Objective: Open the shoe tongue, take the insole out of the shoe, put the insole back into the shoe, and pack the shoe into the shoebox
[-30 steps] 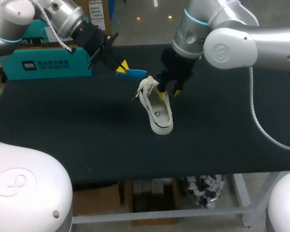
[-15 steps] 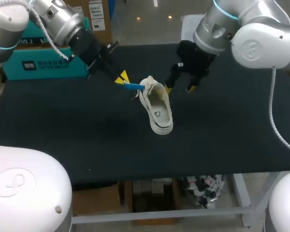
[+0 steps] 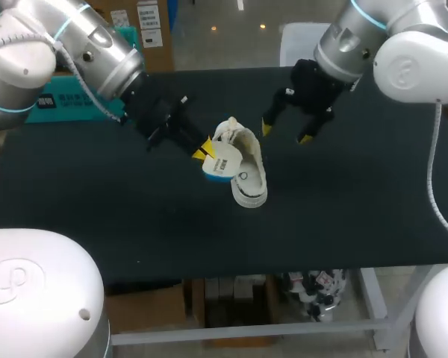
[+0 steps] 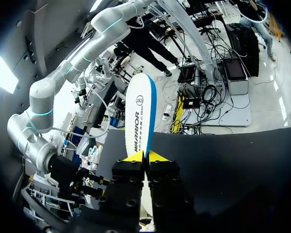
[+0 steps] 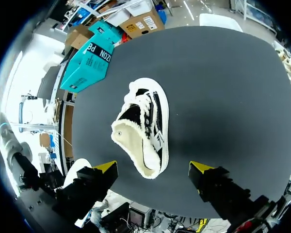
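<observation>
White, blue-edged insole [image 4: 138, 116] is clamped in the left gripper [image 4: 144, 156]. Right gripper [image 5: 153, 167] is spread apart, with the shoe [image 5: 140, 126] ahead, untouched.

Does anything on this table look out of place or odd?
Yes: the white foam insole with a blue edge is out of the white-soled lace-up shoe, pinched in the left pincer right next to it. The shoe's laces look loose. Nothing seems spilled or broken.
</observation>
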Robot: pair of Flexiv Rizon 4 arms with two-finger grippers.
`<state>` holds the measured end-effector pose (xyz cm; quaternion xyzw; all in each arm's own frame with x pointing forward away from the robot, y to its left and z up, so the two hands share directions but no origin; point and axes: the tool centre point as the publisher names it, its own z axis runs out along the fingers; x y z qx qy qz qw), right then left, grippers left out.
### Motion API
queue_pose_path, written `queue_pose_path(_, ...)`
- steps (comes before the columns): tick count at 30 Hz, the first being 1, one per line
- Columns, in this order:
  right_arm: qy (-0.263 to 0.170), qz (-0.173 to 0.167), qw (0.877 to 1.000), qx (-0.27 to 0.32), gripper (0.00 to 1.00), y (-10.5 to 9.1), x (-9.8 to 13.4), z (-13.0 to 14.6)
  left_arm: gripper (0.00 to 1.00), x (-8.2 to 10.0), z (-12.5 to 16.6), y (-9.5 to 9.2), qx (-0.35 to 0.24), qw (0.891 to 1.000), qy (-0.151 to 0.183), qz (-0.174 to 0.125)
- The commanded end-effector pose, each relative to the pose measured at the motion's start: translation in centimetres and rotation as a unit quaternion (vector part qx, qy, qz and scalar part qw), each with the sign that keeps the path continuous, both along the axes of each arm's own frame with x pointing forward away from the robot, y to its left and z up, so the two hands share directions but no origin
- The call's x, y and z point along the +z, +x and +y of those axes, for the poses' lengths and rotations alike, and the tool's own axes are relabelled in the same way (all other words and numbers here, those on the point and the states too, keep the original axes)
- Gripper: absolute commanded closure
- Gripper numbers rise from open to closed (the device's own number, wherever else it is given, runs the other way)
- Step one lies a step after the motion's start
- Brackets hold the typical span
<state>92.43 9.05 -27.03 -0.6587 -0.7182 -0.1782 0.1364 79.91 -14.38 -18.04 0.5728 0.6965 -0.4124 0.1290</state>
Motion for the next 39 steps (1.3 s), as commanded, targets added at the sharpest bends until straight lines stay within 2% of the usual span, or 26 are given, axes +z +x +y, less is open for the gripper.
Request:
queue_pose_path(1,0.091,0.035,0.989,-0.11,0.0,-0.7,-0.2,-1.2,1.0,-0.6,-0.5,-0.3,0.01,1.0,-0.001,0.002)
queue_pose_path(14,0.091,0.035,0.989,-0.11,0.0,-0.7,-0.2,-1.2,1.0,-0.6,-0.5,-0.3,0.01,1.0,-0.001,0.002)
queue_pose_path(15,0.093,0.043,0.987,-0.121,0.0,-0.2,-0.2,-1.0,1.0,-1.1,-0.6,-0.3,0.009,1.0,-0.011,0.001)
queue_pose_path(22,0.145,0.111,0.963,-0.198,0.0,0.1,-0.2,-0.9,1.0,-3.1,-1.9,-0.6,0.002,0.998,-0.065,-0.003)
queue_pose_path(23,0.142,0.111,0.961,-0.21,0.0,0.1,-0.1,-1.0,1.0,-3.3,-2.0,-0.5,-0.002,0.997,-0.072,0.0)
queue_pose_path(25,0.162,0.13,0.952,-0.224,0.0,-0.1,-0.2,-1.1,1.0,-3.8,-2.3,-0.6,-0.004,0.997,-0.071,-0.006)
queue_pose_path(26,0.158,0.134,0.95,-0.233,0.0,-0.1,-0.3,-1.1,1.0,-3.9,-2.4,-0.5,-0.004,0.997,-0.072,-0.006)
queue_pose_path(31,0.186,0.189,0.923,-0.28,0.0,-0.3,-1.2,-1.0,1.0,-4.5,-2.6,-0.2,-0.009,0.996,-0.082,-0.014)
queue_pose_path(33,0.186,0.206,0.919,-0.281,0.0,-0.6,-1.7,-0.8,1.0,-4.9,-2.6,0.1,-0.013,0.996,-0.088,-0.011)
queue_pose_path(39,0.186,0.208,0.918,-0.282,0.0,-0.6,-1.9,-1.0,1.0,-6.1,-2.3,0.7,-0.012,0.994,-0.107,0.011)
